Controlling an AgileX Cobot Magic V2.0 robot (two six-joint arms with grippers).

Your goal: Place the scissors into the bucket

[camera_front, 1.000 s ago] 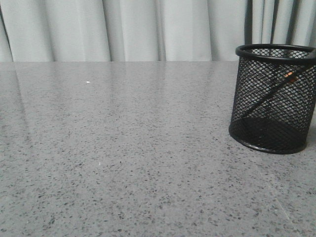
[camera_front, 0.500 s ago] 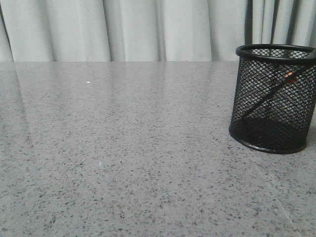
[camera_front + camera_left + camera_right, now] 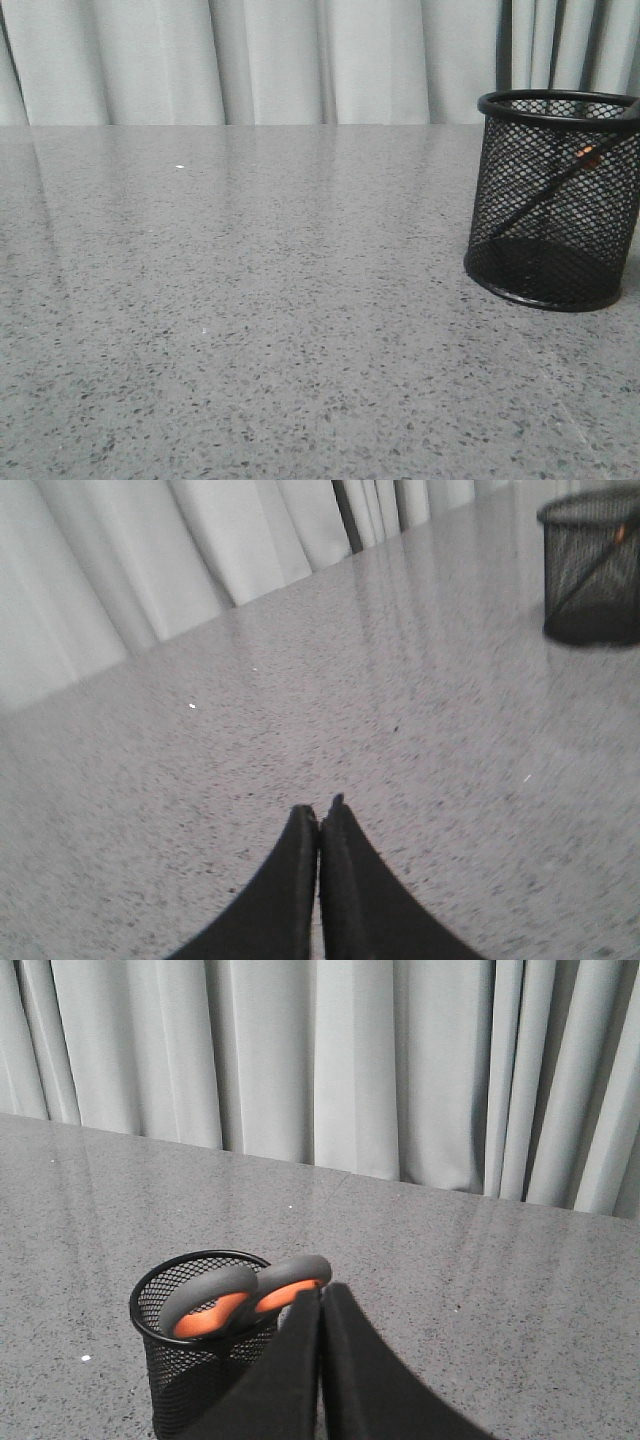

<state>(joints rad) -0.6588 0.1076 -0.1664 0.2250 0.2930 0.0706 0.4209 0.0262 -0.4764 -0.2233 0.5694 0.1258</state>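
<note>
The black wire-mesh bucket (image 3: 552, 200) stands on the grey speckled table at the right. The scissors (image 3: 560, 186) lean inside it, blades down. In the right wrist view their orange and grey handle loops (image 3: 215, 1305) stick out above the bucket's rim (image 3: 150, 1290). My right gripper (image 3: 321, 1292) is shut and holds nothing; its tips overlap the edge of one loop in that view. My left gripper (image 3: 322, 806) is shut and empty above bare table, far from the bucket (image 3: 592, 565). Neither gripper shows in the front view.
Pale grey curtains (image 3: 300, 60) hang behind the table's far edge. The grey speckled tabletop (image 3: 250, 300) stretches left of the bucket. The bucket sits close to the right edge of the front view.
</note>
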